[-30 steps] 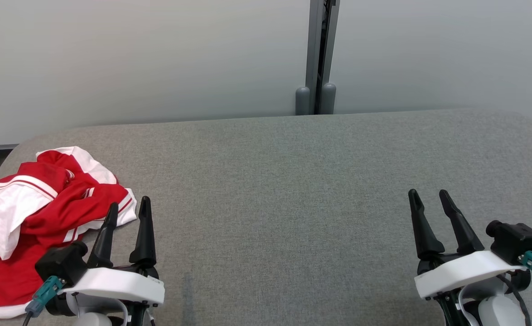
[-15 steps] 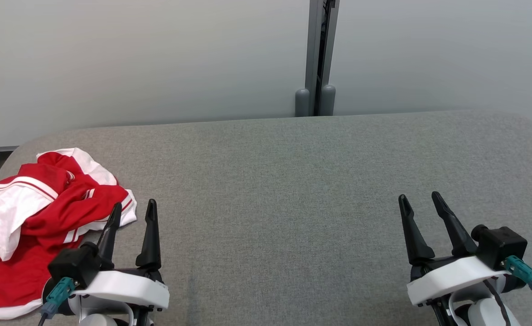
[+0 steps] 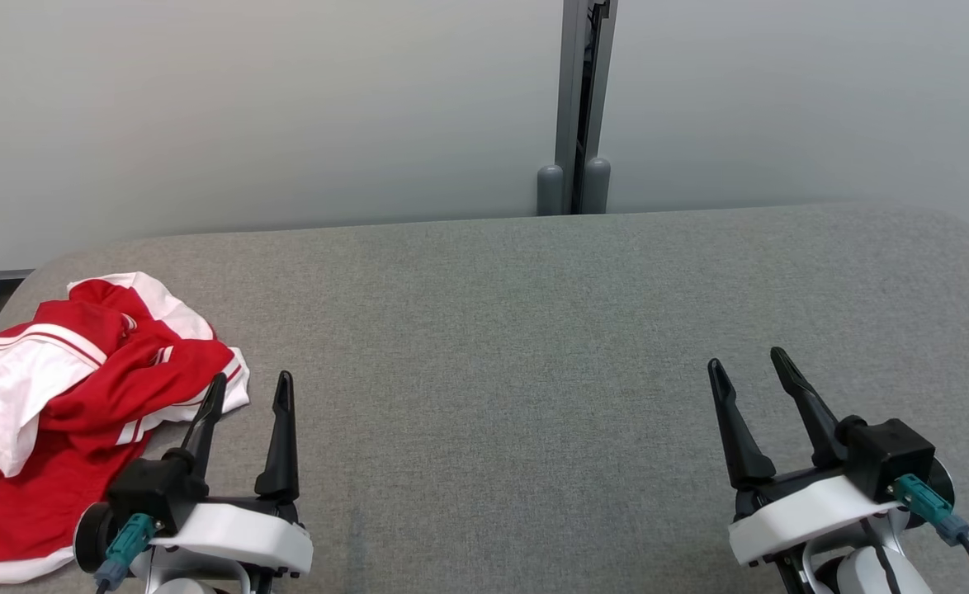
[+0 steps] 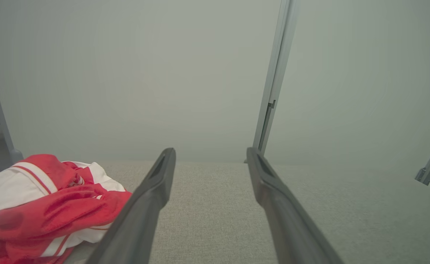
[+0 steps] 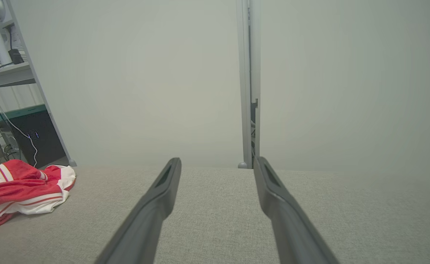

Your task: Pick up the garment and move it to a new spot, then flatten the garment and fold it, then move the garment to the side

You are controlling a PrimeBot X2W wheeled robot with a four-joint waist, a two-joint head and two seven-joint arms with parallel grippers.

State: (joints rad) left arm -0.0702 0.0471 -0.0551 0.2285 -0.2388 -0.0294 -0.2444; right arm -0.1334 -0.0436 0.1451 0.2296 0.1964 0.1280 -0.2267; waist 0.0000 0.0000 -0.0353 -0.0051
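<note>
A crumpled red-and-white garment (image 3: 80, 412) is seen heaped, ungrasped, at the left edge of the grey fabric table (image 3: 493, 371), the left end effector (image 3: 252, 377) beside it and the right end effector (image 3: 744, 357) both spread apart and empty, so every step is judged undone.

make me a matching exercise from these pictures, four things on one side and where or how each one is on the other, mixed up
Column one:
1. garment
2. left end effector
3. right end effector
4. post

Column two:
a. open, over bare grey fabric on the right side of the table
b. crumpled in a heap, red and white, at the table's left end
c. upright behind the table's far edge
d. open, close beside the garment's edge

Pairs: 1-b, 2-d, 3-a, 4-c
</note>
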